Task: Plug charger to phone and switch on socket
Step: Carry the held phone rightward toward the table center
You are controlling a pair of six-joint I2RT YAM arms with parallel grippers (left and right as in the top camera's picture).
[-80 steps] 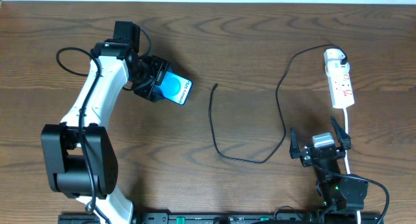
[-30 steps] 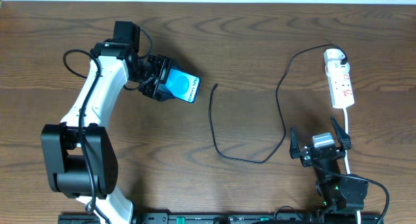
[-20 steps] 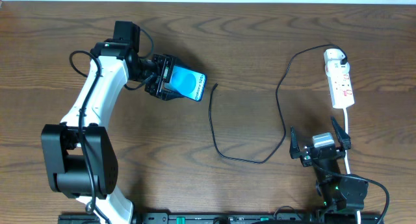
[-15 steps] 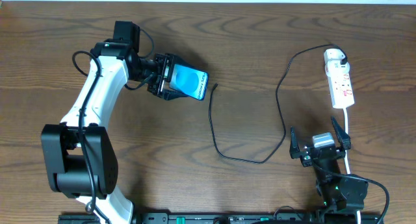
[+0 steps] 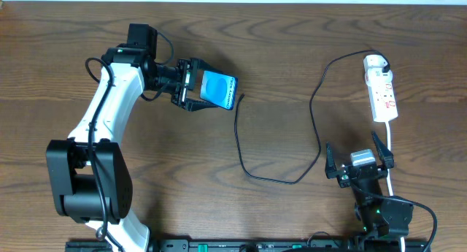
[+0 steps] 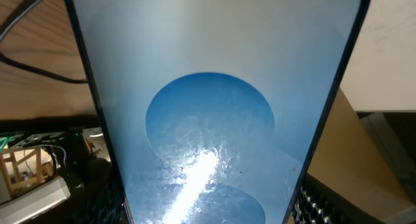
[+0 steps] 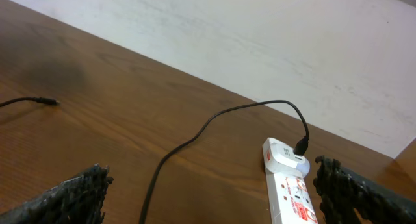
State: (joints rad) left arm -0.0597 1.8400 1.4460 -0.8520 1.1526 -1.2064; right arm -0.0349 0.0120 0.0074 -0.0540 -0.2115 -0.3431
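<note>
**Overhead.** The left gripper [image 5: 195,90] is clamped on the phone [image 5: 220,90], screen up and off the table [image 5: 292,33]. Over the last few seconds it has carried the phone rightward. The phone's right edge now sits just beside the small free plug of the charger [image 5: 249,172], which lies loose on the wood. The right gripper [image 5: 357,157] has not moved. Its jaws are spread wide and empty, near the white cord of the socket [image 5: 381,88].

**Left wrist.** The blue screen fills the view. We cannot see the phone's port or the cable tip here.

**Right wrist.** The charger's black plug is seated in the socket's far end. We cannot read the switch position.

**Reading.** Phone and cable tip are now close together, but nothing is plugged in yet. We judge that the loose tip still needs gripping, probably by the idle right arm. The switch comes last.
</note>
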